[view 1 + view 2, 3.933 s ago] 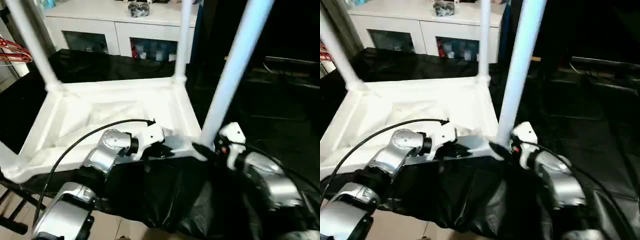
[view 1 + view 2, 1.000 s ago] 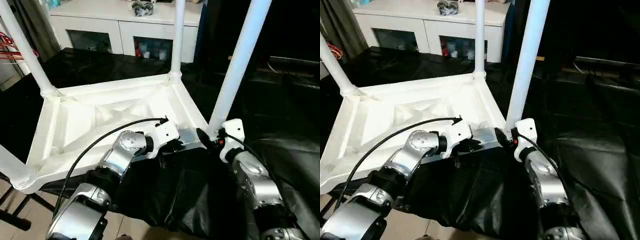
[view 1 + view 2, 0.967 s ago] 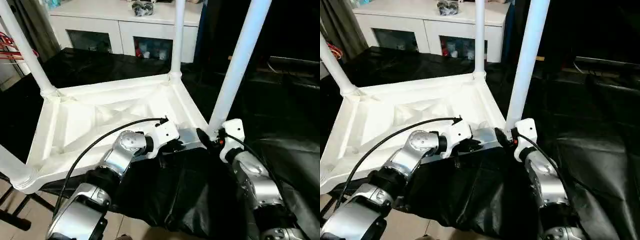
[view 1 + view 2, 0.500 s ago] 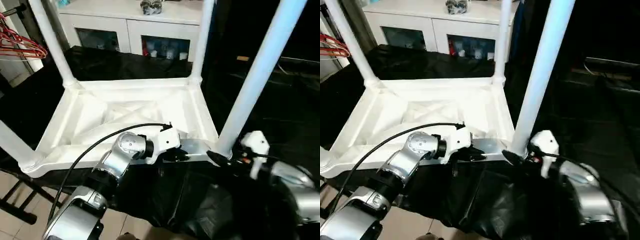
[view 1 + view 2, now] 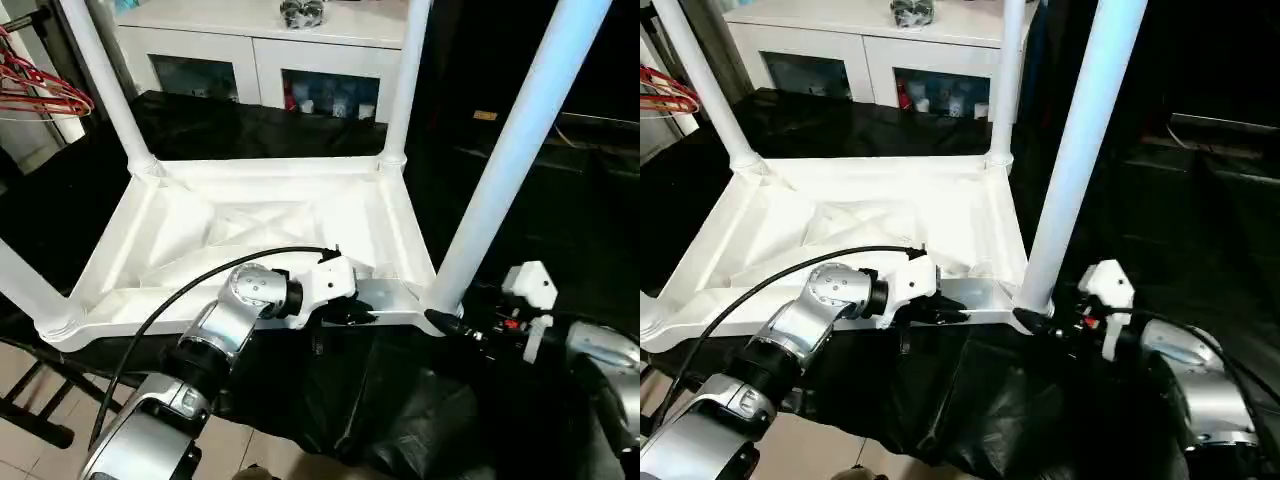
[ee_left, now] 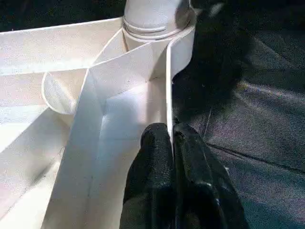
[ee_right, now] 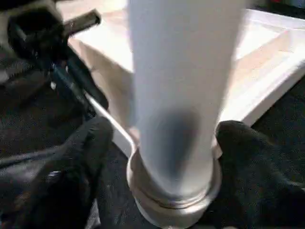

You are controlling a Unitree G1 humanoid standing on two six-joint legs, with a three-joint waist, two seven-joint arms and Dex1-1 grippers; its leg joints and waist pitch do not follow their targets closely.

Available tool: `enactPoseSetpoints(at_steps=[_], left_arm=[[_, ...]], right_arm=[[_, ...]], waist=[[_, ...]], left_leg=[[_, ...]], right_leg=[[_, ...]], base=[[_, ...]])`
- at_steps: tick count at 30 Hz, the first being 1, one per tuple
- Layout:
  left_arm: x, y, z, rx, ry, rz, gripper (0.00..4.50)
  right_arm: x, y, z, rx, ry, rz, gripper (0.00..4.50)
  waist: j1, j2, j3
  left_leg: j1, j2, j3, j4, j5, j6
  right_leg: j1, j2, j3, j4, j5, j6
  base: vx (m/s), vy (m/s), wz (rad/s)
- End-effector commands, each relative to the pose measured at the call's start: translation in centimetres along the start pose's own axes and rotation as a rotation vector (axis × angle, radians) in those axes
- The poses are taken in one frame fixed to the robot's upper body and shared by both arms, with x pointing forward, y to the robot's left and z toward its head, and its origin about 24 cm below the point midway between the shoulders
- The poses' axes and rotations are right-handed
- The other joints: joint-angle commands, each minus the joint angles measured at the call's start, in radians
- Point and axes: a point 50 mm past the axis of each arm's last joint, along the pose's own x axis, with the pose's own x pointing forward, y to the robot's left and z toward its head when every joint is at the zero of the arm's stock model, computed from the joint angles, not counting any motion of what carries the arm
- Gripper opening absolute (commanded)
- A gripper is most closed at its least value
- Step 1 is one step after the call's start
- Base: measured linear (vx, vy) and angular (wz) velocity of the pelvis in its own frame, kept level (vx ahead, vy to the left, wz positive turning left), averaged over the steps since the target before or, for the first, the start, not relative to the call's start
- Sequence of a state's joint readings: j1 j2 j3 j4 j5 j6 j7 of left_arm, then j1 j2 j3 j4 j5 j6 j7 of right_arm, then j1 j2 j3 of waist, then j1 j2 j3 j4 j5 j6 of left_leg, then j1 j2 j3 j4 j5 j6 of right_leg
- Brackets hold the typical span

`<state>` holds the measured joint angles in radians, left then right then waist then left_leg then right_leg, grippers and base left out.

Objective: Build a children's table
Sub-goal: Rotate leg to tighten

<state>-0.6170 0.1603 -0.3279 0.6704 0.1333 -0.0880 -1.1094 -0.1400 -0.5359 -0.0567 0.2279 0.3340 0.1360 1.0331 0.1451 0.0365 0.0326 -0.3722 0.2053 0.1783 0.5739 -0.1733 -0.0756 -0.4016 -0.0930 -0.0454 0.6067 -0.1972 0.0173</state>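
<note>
The children's table lies upside down on black cloth, its ribbed white underside (image 5: 250, 225) facing up. White legs stand in the corner sockets: far left (image 5: 100, 85), far right (image 5: 405, 85), near left (image 5: 20, 285) and near right (image 5: 520, 150). My left gripper (image 5: 352, 312) is at the near rim; in the left wrist view the left gripper (image 6: 171, 131) is shut on that thin rim wall (image 6: 168, 95). My right gripper (image 5: 442, 322) sits at the base of the near right leg. In the right wrist view its fingers (image 7: 90, 143) stand open on either side of the leg (image 7: 176, 95).
A white cabinet (image 5: 270, 60) with glass doors stands behind the table. Red hangers (image 5: 40, 95) hang at the left edge. Crumpled black cloth (image 5: 420, 420) covers the surface in front of me. A black stand's legs (image 5: 30, 400) and bare floor show at the lower left.
The head camera has shifted. My right gripper has drawn slightly back and to the right at the leg's base, and its fingers have spread a little. The left gripper keeps its hold.
</note>
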Motion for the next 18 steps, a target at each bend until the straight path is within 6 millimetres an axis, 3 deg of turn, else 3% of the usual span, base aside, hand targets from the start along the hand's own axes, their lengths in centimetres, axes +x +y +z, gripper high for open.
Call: enactPoseSetpoints(at_steps=[1, 4, 9, 18], left_arm=[[0.0, -0.1, 0.9, 0.039, -0.056, -0.006, 0.0], [-0.1, 0.0, 0.9, 0.038, -0.055, -0.008, 0.0], [-0.1, -0.2, 0.9, 0.037, -0.052, -0.019, 0.0], [-0.2, -0.5, 0.8, 0.04, -0.048, -0.057, 0.0]], right_arm=[[-0.7, -0.4, 1.9, 0.025, -0.08, 0.012, 4.21], [-0.9, -0.4, 2.7, 0.04, -0.12, 0.026, 4.37], [-0.7, -0.3, 3.3, 0.029, -0.139, 0.032, 4.41], [0.6, 0.3, 1.7, -0.037, 0.024, 0.085, 4.41]], waist=[[0.002, -0.024, -0.054], [0.006, -0.021, -0.054], [0.003, -0.021, -0.055], [0.003, -0.021, -0.055]], left_leg=[[0.003, 0.019, 0.0, -0.052, -0.166, 0.115], [0.002, 0.021, -0.001, -0.051, -0.162, 0.116], [0.003, 0.02, -0.001, -0.053, -0.176, 0.091], [0.002, 0.019, -0.001, -0.052, -0.17, 0.083]], right_leg=[[0.054, -0.04, 0.025, -0.068, -0.076, -0.236], [0.054, -0.042, 0.025, -0.067, -0.076, -0.232], [0.052, -0.043, 0.024, -0.069, -0.105, -0.229], [0.052, -0.043, 0.024, -0.068, -0.096, -0.227]], base=[[0.0, 0.0, 0.0], [0.0, 0.0, 0.0], [0.0, 0.0, 0.0], [0.0, 0.0, 0.0]])
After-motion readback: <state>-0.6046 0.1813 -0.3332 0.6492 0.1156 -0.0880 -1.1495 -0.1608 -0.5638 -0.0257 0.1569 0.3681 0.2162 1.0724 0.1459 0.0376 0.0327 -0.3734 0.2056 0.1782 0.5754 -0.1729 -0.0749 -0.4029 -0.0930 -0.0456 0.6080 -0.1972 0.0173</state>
